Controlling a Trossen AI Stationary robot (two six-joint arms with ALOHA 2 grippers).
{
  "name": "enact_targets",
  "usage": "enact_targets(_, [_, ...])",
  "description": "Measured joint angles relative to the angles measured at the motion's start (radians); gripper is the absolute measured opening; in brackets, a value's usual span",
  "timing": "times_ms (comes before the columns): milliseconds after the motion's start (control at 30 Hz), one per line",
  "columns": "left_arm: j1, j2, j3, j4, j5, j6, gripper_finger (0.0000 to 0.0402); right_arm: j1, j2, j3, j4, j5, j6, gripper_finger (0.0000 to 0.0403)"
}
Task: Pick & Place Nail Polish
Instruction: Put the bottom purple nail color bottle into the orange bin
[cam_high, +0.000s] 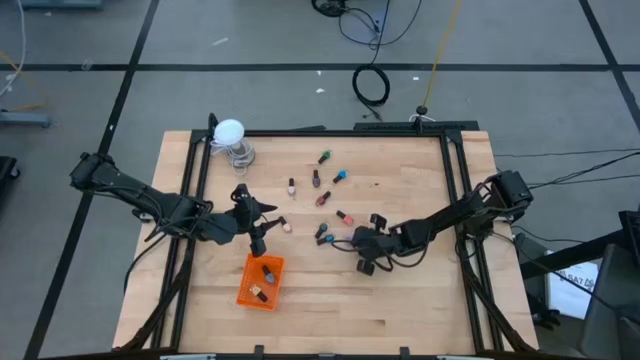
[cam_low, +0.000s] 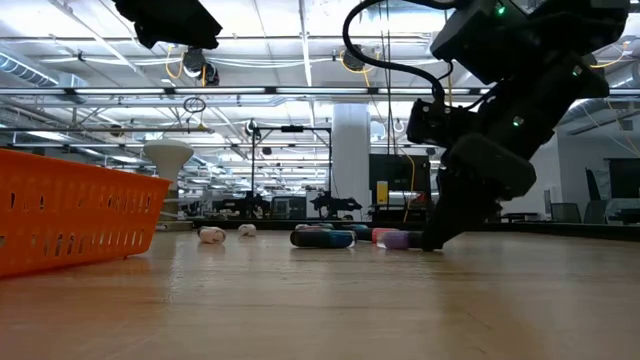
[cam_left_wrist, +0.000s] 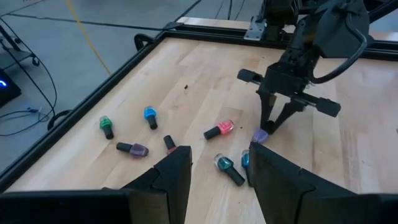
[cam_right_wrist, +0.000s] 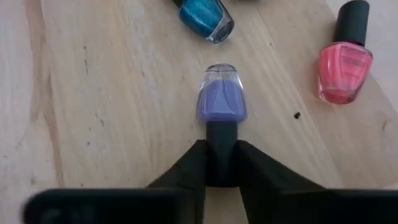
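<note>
Reaching low over the table (cam_high: 420, 300), right gripper (cam_right_wrist: 221, 171) clamped on purple bottle's (cam_right_wrist: 222, 99) cap.

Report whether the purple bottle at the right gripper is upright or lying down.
Lying down. The purple bottle rests on its side on the table, cap between the right gripper's fingers.

Bare wood between orange tray (cam_high: 246, 292) and bottles (cam_high: 322, 185)
</note>
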Motion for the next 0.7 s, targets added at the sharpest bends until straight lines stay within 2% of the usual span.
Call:
enact_targets(33, [0.0, 0.0, 0.0, 0.0, 0.0, 0.0, 0.0159, 0.0, 0.0, 0.0, 0.001, 0.0, -0.008, 0.0045])
enact_targets(300, [0.0, 0.0, 0.0, 0.001, 0.0, -0.018, 0.0159, 0.001, -0.04, -0.006, 0.031, 0.014, -0.138, 0.0046])
enact_targets(500, [0.006, 0.023, 0.0, 0.086, 0.025, -0.098, 0.0159, 0.002, -0.19, -0.005, 0.055, 0.22, -0.278, 0.0046])
enact_targets(600, [0.025, 0.078, -0.001, 0.18, 0.1, -0.095, 0.0159, 0.01, -0.231, -0.005, 0.116, 0.332, -0.389, 0.0046])
enact_targets(700, [0.059, 0.15, 0.0, 0.323, 0.188, -0.101, 0.0162, 0.011, -0.233, -0.002, 0.217, 0.374, -0.507, 0.0046])
